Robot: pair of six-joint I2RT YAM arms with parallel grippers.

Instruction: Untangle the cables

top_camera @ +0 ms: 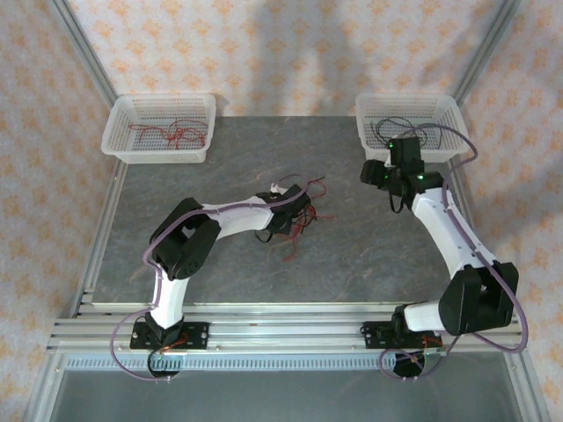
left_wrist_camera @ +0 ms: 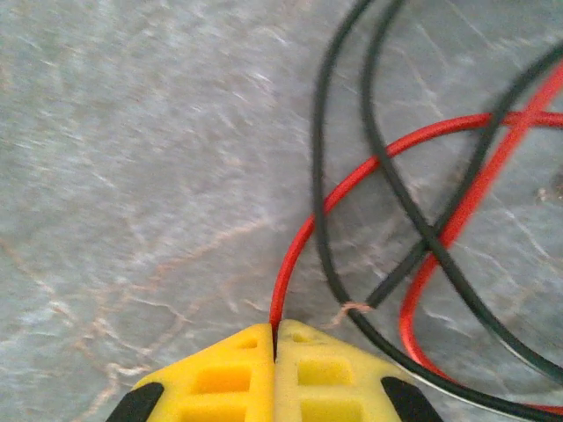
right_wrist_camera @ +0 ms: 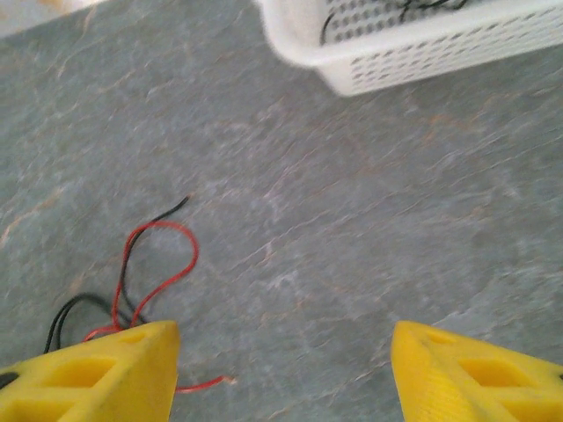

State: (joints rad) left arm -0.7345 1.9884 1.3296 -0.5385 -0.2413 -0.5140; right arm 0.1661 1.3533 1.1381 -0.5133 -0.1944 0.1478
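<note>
**Top external view:** the tangle of thin red and black cables (top_camera: 295,230) lies mid-frame on the grey stone-patterned tabletop (top_camera: 369,255). The left gripper (top_camera: 292,211) is down on the tangle's left edge. The right gripper (top_camera: 371,173) hovers right of centre, near the white perforated plastic basket (top_camera: 409,99) at upper right, which holds loose black wires (top_camera: 413,130). The matching white basket (top_camera: 158,99) at upper left holds red wires (top_camera: 171,134).

**Left wrist view:** at bottom centre, the left gripper (left_wrist_camera: 274,332) is pinched shut on one red cable (left_wrist_camera: 352,176), held at the very tips of its yellow fingers. That cable crosses the black cables (left_wrist_camera: 321,176) at the right of the frame. Lifting now would likely drag the whole knot along or cinch the crossings. So shallow a pinch could also let the wire slip out.

**Right wrist view:** the right gripper (right_wrist_camera: 281,352) has its fingers spread wide with nothing between them. The tangle sits at lower left, and the basket runs along the top with black wire inside. Since nothing pins the black strands, they would probably follow the red one.
</note>
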